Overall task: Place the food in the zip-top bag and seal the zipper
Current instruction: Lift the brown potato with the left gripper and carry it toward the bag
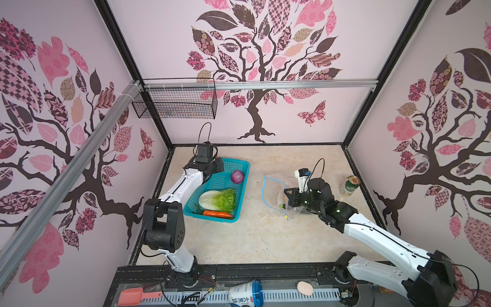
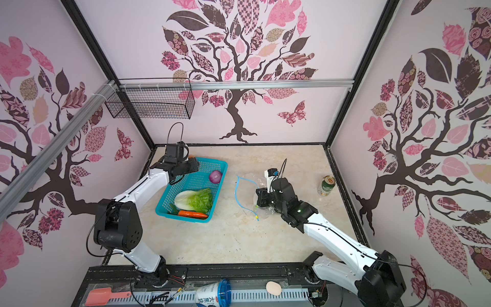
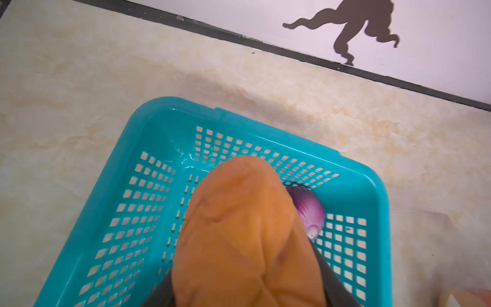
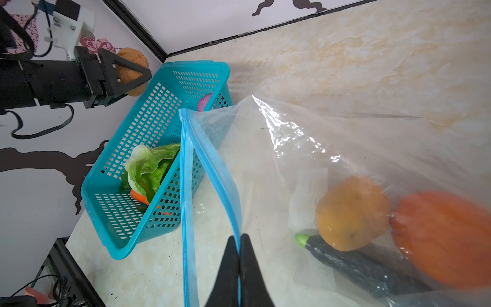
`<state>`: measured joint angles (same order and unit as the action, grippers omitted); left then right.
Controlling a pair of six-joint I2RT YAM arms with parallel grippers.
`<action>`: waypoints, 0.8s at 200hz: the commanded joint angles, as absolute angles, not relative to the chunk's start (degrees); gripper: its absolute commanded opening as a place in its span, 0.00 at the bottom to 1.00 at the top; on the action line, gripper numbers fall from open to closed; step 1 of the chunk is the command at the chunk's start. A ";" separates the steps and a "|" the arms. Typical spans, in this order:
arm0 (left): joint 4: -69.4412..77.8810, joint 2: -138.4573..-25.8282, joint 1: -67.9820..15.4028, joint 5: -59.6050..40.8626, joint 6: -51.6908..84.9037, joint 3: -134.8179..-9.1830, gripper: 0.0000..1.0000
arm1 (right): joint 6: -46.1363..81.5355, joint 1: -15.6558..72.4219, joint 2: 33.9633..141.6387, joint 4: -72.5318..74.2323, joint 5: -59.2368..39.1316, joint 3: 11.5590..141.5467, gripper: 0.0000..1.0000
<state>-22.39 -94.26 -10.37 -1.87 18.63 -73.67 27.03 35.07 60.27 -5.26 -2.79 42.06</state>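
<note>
Left wrist view: the left hand (image 4: 136,77) grasps a potato (image 3: 239,234) above the far corner of the basket (image 3: 148,125), partly hiding the onion (image 3: 310,210). Both top views add the lettuce (image 1: 220,199) and carrot (image 1: 216,213) at the basket's near end. Above the tabletop (image 1: 252,239) to the right, the right hand (image 4: 240,247) is clenched on the zipper (image 4: 186,186) of the bag (image 4: 292,148); only the right wrist view shows a second potato (image 4: 350,212), eggplant (image 4: 358,265) and pumpkin (image 4: 446,239) inside

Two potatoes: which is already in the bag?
The potato beside the eggplant, inside the bag; the other is in the left gripper over the basket.
</note>
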 commanded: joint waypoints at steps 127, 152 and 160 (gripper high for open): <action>-0.16 -61.66 -18.91 -33.80 33.86 -47.85 0.47 | 28.32 35.07 57.28 1.71 -3.08 38.31 0.00; 0.16 -58.73 -24.37 -33.00 32.34 -46.06 0.46 | 29.49 35.07 55.51 5.46 -2.74 35.61 0.00; 0.24 -58.74 -26.50 -32.58 31.66 -46.20 0.46 | 30.04 35.06 54.88 6.82 -2.64 34.72 0.00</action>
<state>-4.47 -60.14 -21.96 -29.93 32.14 -47.68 28.36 35.07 57.39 2.02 -2.79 36.49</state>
